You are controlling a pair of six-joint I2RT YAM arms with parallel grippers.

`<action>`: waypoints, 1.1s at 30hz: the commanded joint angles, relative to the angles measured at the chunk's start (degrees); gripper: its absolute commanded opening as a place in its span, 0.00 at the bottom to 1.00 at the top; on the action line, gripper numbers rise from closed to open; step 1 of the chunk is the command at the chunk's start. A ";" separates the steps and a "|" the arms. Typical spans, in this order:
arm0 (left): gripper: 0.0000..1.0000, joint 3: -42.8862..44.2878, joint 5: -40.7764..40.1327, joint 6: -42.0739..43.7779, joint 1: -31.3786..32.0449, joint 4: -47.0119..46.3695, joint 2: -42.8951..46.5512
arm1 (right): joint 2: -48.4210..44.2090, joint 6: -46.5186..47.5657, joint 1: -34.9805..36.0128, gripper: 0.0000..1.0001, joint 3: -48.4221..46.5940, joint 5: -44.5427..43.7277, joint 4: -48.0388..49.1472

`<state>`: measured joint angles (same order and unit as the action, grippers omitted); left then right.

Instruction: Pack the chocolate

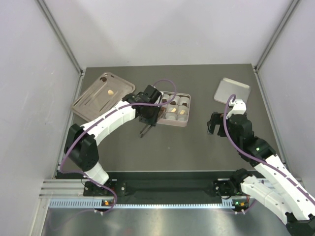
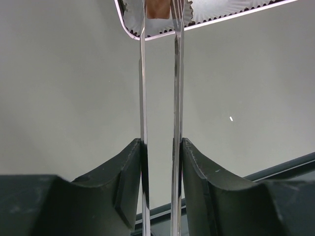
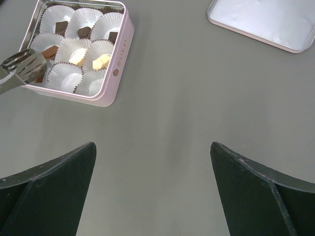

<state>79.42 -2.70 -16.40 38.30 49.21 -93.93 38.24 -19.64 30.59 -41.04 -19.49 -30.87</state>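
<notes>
My left gripper (image 2: 161, 142) is shut on a pair of metal tongs (image 2: 175, 73). The tong tips (image 3: 24, 64) reach over the left side of the pink square tin (image 3: 118, 69), with a light brown chocolate piece (image 2: 158, 9) between them. The tin's white paper cups hold dark pieces (image 3: 84, 32), cream pieces (image 3: 101, 61) and a brown piece (image 3: 49, 51). In the top view the left gripper (image 1: 147, 117) is beside the tin (image 1: 188, 109). My right gripper (image 1: 215, 125) is open and empty above bare table, right of the tin; its jaws stand wide apart (image 3: 152, 147).
A metal tray (image 1: 88, 105) lies at the back left with a cream piece (image 1: 111, 92) and a dark piece (image 1: 104, 78) on it. The tin's lid (image 1: 232, 91) lies at the back right. White walls enclose the table.
</notes>
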 commanded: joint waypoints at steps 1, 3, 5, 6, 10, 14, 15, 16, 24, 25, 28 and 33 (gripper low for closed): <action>0.42 2.23 -0.99 -0.03 -0.07 -1.84 0.77 | -0.45 0.30 0.00 1.00 -1.41 -1.08 1.69; 0.45 2.50 -1.17 -0.03 -0.07 -1.75 0.85 | -0.53 0.39 0.00 1.00 -1.42 -1.08 1.87; 0.46 3.02 -1.34 -0.03 -0.16 -1.57 1.03 | -0.36 0.30 -0.09 1.00 -1.50 -0.99 1.96; 0.46 3.11 -1.43 -0.03 -0.07 -1.49 1.12 | -0.36 0.39 0.00 1.00 -1.50 -0.91 1.96; 0.47 4.42 -1.87 -0.21 -0.07 -0.79 1.82 | -0.27 0.21 0.00 1.00 -1.59 -0.82 1.96; 0.46 8.55 -4.23 -0.74 -0.07 0.53 3.40 | -0.53 0.13 0.00 1.00 -1.85 -0.47 1.69; 0.46 10.56 -5.64 -1.08 -0.16 1.06 3.75 | -0.71 -0.05 0.00 1.00 -1.94 -0.47 1.69; 0.45 11.45 -6.78 -1.00 -0.07 1.15 4.54 | -0.88 -0.05 0.00 1.00 -1.86 -0.29 1.69; 0.46 17.97 -11.81 -1.52 -10.85 3.79 2.27 | -1.24 -0.14 0.00 1.00 -1.85 1.03 1.96; 0.46 17.70 -11.80 -1.87 -12.54 3.53 2.00 | -1.24 -0.14 0.00 1.00 -1.77 1.29 2.39; 0.46 16.12 -12.33 -2.67 -18.43 1.78 1.38 | -1.50 -0.14 0.00 1.00 -1.77 2.25 2.92; 0.49 13.22 -14.09 -3.90 -25.81 -0.78 -0.81 | -1.68 0.30 0.00 1.00 -1.42 2.79 3.80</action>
<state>94.04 -14.92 -18.81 14.15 51.05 -93.67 37.45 -19.62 30.59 -41.04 -17.58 -30.59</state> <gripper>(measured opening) 0.486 0.996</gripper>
